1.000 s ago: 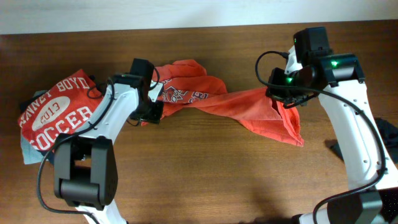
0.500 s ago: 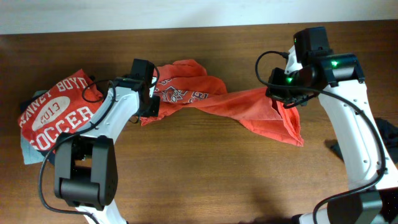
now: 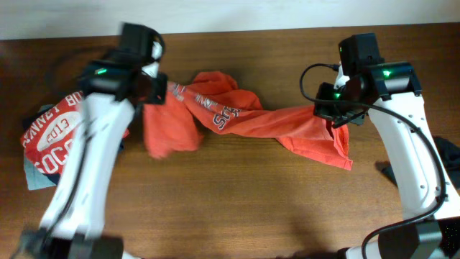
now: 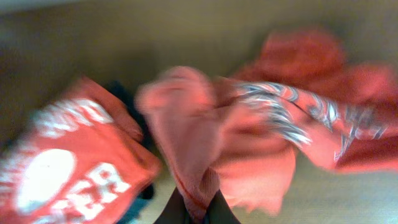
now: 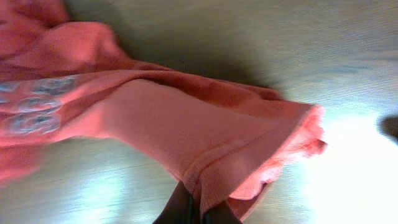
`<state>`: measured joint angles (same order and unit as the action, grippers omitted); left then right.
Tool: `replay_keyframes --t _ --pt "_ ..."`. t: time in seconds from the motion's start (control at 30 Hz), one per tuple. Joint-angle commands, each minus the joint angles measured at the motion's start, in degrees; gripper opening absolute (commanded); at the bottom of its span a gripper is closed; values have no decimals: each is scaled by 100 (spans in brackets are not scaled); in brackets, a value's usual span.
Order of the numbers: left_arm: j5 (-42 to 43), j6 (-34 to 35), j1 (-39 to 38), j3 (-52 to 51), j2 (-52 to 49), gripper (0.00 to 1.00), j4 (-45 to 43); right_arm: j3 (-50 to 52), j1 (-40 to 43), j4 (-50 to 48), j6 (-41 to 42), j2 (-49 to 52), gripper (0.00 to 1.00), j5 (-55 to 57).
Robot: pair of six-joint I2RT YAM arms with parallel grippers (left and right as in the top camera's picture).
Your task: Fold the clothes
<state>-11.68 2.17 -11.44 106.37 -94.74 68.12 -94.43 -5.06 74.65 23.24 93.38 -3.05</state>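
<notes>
A crumpled orange-red shirt (image 3: 244, 119) with white print stretches across the middle of the table, held at both ends. My left gripper (image 3: 154, 90) is shut on its left part and holds it off the wood; a flap hangs below. In the left wrist view the fabric (image 4: 186, 124) is pinched between the jaws of the left gripper (image 4: 198, 210). My right gripper (image 3: 332, 116) is shut on the shirt's right end, and the right wrist view shows a seam (image 5: 205, 155) clamped in the right gripper (image 5: 193, 210). A red SOCCER tee (image 3: 54, 133) lies at the far left.
A pale grey-blue piece (image 3: 32, 176) pokes out under the red tee, and a dark piece (image 4: 127, 102) lies beside it. A dark object (image 3: 449, 155) sits at the right table edge. The pale wall runs along the table's far edge.
My left gripper closed on the shirt's left part, then swung up and to the left with it, pulling the shirt out. The right arm barely moved.
</notes>
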Motion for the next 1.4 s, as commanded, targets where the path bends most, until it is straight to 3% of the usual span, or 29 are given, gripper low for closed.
replay_keyframes --t 0.0,0.37,0.47,0.67,0.93,1.2,1.37 --pt "-472 -94 52 308 608 1 105 -116 33 118 -70 -13 4 935" --pt "-920 -173 52 308 632 1 562 -116 393 282 72 -13 5 2658" --pt "-914 -173 52 308 634 1 450 -116 957 85 55 -13 5 2422" --pt "-872 -173 50 308 629 1 437 -116 1558 -70 -695 -13 8 719" --pt "-870 -173 63 308 319 1 459 -114 1508 111 -697 -13 9 367" --pt "-866 -173 74 306 -791 1 319 -103 1510 -188 -693 63 12 363" --pt "-872 -175 74 306 -1631 15 -136 -98 1510 -422 -695 463 13 367"
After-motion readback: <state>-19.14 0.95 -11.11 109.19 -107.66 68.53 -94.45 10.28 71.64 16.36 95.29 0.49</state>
